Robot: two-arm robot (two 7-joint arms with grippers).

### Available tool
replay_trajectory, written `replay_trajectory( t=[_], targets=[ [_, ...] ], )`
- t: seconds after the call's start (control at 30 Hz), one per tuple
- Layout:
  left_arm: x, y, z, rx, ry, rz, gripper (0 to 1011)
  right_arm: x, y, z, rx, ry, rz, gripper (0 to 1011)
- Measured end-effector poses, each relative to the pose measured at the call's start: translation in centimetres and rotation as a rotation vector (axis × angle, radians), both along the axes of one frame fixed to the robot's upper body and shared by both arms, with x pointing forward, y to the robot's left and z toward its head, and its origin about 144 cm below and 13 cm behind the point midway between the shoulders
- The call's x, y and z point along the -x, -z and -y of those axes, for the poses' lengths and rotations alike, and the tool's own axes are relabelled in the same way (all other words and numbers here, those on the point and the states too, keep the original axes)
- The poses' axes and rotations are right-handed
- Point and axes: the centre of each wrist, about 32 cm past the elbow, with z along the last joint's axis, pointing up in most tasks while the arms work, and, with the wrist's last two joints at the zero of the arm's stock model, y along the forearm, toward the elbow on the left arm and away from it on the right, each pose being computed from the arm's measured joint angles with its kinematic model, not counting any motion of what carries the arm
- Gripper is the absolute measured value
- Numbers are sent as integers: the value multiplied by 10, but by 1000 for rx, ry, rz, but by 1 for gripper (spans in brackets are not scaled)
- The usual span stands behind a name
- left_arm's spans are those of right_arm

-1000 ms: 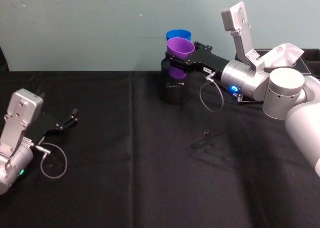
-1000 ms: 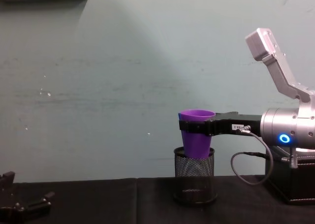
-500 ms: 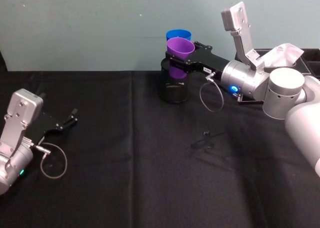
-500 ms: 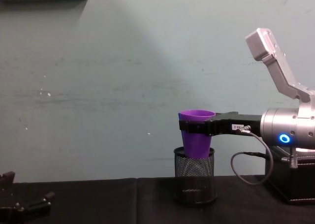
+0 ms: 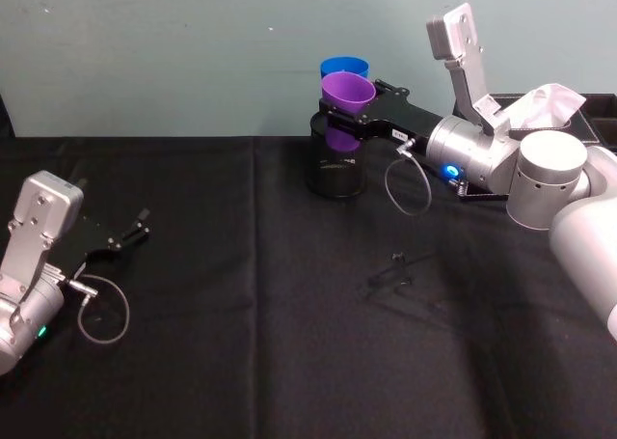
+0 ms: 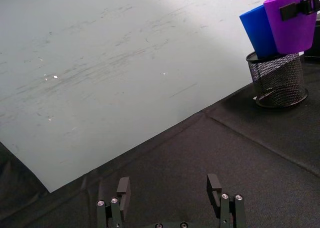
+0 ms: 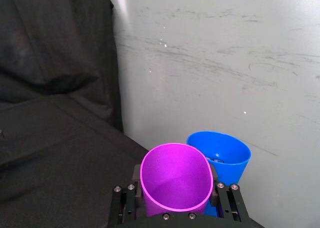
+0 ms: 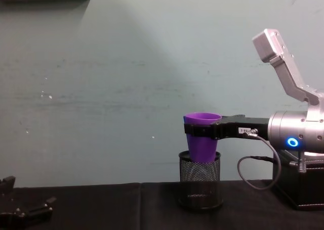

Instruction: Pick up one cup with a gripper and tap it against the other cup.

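In the upper middle of the head view, the right gripper [image 5: 343,114] is clamped around the purple cup [image 5: 347,92], holding it above a black mesh pen holder [image 5: 335,174]. The blue cup [image 5: 344,67] lies directly behind it, toward the wall, its base in that holder. In the left wrist view their walls look touching, or all but. Both cups stand upright, mouths up, long axes vertical. The left gripper [image 5: 135,232] rests at lower left, fingers spread.

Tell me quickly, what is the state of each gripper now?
Left gripper: open, holding nothing.
Right gripper: closed on the purple cup, next to the blue cup.
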Motion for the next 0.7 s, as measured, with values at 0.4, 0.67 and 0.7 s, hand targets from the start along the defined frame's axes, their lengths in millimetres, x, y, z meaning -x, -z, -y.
replay_trajectory(
  t=[0.4, 0.67, 0.7],
  targets=[
    [0, 0, 0, 0, 0, 0, 1000, 0, 0, 0, 0, 0, 0, 724],
    [0, 0, 0, 0, 0, 0, 1000, 0, 0, 0, 0, 0, 0, 724],
    [0, 0, 0, 0, 0, 0, 1000, 0, 0, 0, 0, 0, 0, 724]
  ],
)
